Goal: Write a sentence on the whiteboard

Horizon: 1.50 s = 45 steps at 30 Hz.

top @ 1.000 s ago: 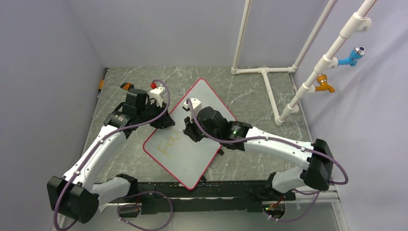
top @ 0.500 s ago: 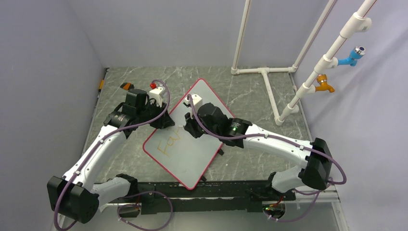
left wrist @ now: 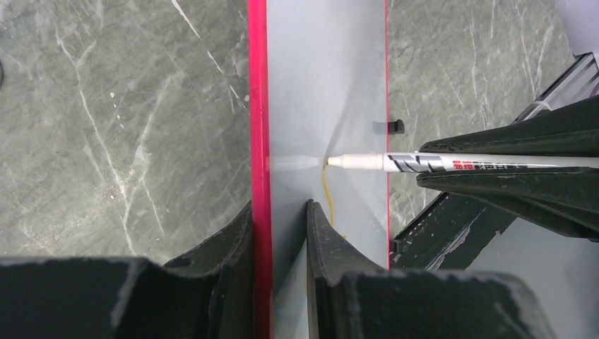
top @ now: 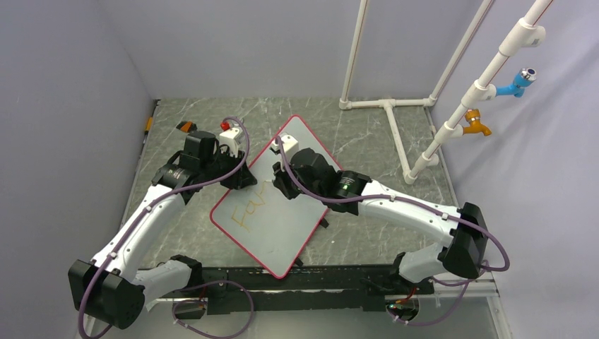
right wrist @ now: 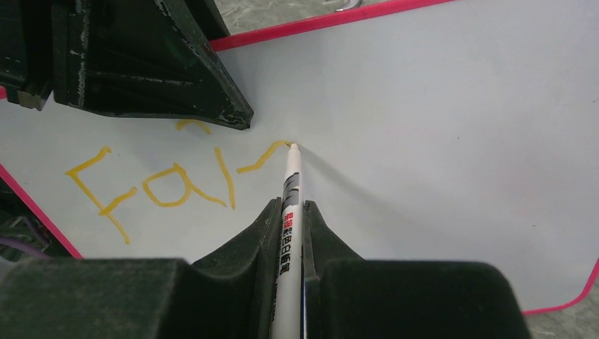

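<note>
The whiteboard [top: 282,226] sits diagonally at the centre of the table [top: 367,141]. The left tool [left wrist: 280,212], closed on its rim [left wrist: 258,106], steadies it against writing pressure. The right tool [right wrist: 291,208], closed on the marker [right wrist: 290,180], forms the sentence [right wrist: 166,187].

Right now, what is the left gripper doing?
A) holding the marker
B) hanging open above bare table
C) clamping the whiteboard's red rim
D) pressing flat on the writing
C: in the left wrist view the left gripper has one finger on each side of the red rim of the whiteboard, while the marker sits in the right gripper.
</note>
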Tool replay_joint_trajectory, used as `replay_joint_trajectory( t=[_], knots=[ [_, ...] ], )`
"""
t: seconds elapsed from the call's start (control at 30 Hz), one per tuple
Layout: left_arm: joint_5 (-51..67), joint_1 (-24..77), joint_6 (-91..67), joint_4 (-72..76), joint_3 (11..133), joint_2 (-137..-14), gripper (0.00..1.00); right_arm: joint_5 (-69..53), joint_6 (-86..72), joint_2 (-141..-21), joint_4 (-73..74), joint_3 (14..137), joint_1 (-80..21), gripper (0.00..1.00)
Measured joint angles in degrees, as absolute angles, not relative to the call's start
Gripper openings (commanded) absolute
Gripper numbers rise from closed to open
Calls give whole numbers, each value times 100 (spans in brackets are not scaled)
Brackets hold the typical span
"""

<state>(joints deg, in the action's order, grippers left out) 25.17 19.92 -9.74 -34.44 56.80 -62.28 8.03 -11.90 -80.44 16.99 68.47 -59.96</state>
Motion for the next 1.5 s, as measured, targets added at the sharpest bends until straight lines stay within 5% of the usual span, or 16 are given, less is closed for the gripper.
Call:
replay_joint_trajectory(
  t=[1.5],
  knots=[
    [2499, 1997, -974, -3465, 5662, -6195, 0, 416, -1151, -8357, 1695, 7306, -5986, 0]
  ],
)
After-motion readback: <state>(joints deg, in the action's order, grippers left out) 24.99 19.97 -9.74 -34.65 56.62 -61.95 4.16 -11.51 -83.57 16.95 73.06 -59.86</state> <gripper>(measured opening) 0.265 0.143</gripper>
